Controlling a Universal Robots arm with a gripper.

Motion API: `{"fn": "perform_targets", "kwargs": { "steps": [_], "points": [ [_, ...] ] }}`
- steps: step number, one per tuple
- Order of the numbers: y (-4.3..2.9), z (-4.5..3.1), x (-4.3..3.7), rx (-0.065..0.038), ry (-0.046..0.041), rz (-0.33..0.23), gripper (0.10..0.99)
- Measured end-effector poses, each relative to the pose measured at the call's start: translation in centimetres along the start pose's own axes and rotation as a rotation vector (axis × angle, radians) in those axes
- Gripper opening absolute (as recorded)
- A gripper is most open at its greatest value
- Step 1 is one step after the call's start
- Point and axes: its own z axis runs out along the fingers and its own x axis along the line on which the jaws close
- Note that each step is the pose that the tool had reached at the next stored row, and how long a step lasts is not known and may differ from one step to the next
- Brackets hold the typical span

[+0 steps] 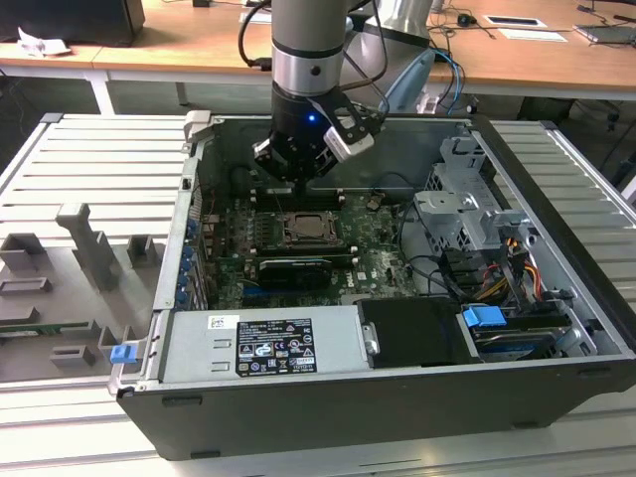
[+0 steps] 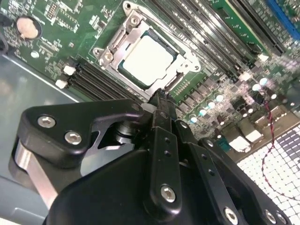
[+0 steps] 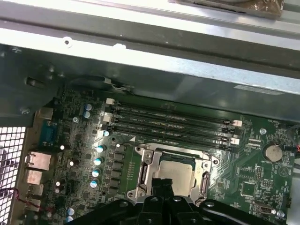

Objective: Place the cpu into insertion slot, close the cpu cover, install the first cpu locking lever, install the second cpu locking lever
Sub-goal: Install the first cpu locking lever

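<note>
An open computer case (image 1: 397,397) was seen sitting on a ribbed grey tabletop (image 1: 89,159), with wooden desks (image 1: 517,60) across the upper part of the exterior view. The gripper (image 2: 161,101) was hung low over the green motherboard (image 1: 373,263), fingers pinched together on nothing, tip just beside the insertion slot (image 2: 112,51). The cpu (image 2: 147,58) was already seated there, framed by the cpu cover (image 2: 131,35), centre-top in the second wrist view.

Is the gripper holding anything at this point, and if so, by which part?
Nothing is held. The gripper is shut and empty, its tips just off the edge of the cpu cover. The cpu already lies in the insertion slot, under the closed cover.
</note>
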Motion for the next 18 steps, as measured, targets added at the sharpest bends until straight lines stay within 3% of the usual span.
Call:
{"fn": "perform_targets", "kwargs": {
  "steps": [4, 5, 6, 14, 18],
  "points": [
    [0.24, 0.04, 1.4, 0.0, -0.0018, 0.009, 0.106],
    [0.23, 0.12, 1.41, 0.001, -0.005, 0.068, 0.106],
    [0.24, 0.13, 1.45, 0.001, -0.0054, 0.074, 0.106],
    [0.28, 0.13, 1.69, 0.001, -0.0054, 0.074, 0.106],
    [0.42, 0.14, 2.5, 0.001, -0.0054, 0.073, 0.106]
  ]
}}
